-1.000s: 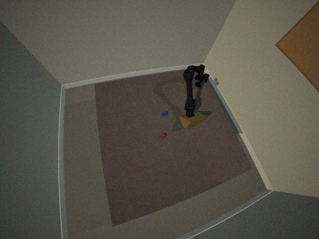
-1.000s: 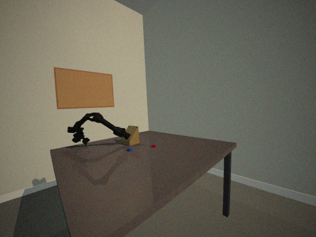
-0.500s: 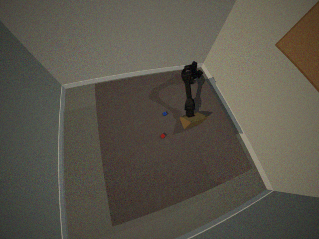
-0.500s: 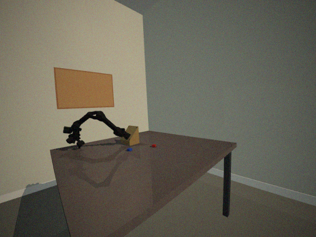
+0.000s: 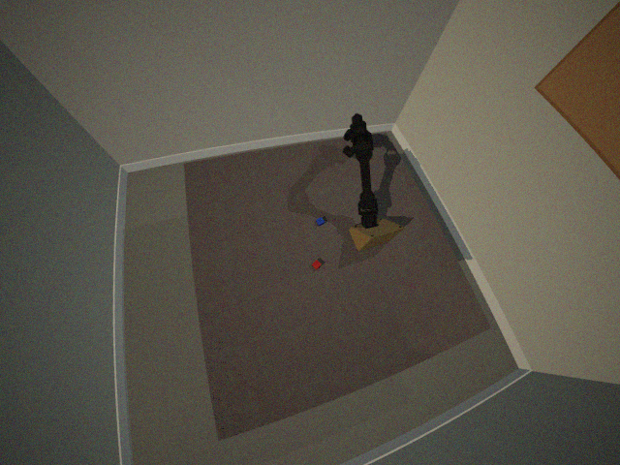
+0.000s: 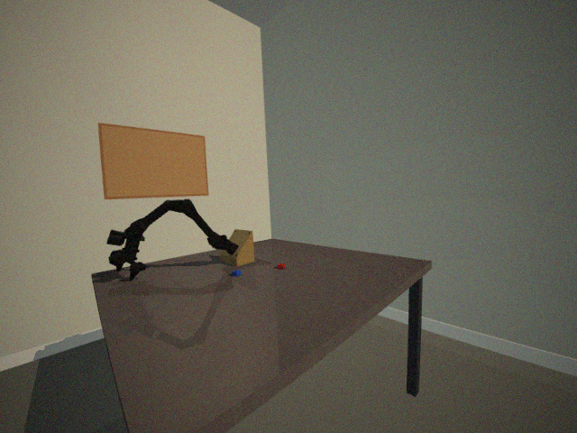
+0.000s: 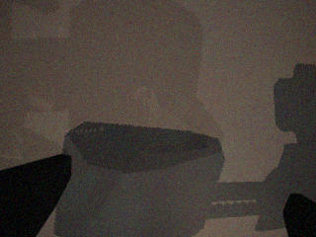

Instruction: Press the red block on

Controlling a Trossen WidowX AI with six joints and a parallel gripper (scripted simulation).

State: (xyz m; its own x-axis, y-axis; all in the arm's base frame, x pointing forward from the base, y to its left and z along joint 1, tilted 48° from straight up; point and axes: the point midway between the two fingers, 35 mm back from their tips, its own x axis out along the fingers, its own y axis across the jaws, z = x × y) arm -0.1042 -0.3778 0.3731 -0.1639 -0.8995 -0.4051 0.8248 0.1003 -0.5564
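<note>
With clock directions read in the top view around the pincer (image 5: 346, 143) (image 6: 125, 273) (image 7: 180, 178), it hangs low over the table (image 5: 260, 325) (image 6: 325, 289) (image 7: 247, 99), fingers spread wide, holding nothing. Nearest, between six and seven o'clock, the blue block (image 5: 320, 221) (image 6: 236, 273) sits on the tabletop, well apart from it. A little farther, between five and six, is the tan wedge (image 5: 362, 240) (image 6: 245, 249) bearing the arm (image 5: 365, 180) (image 6: 200, 221). Farthest, about half past six, the red block (image 5: 316, 263) (image 6: 280, 266) lies on the table, apart from the blue one. The wrist view shows neither block.
</note>
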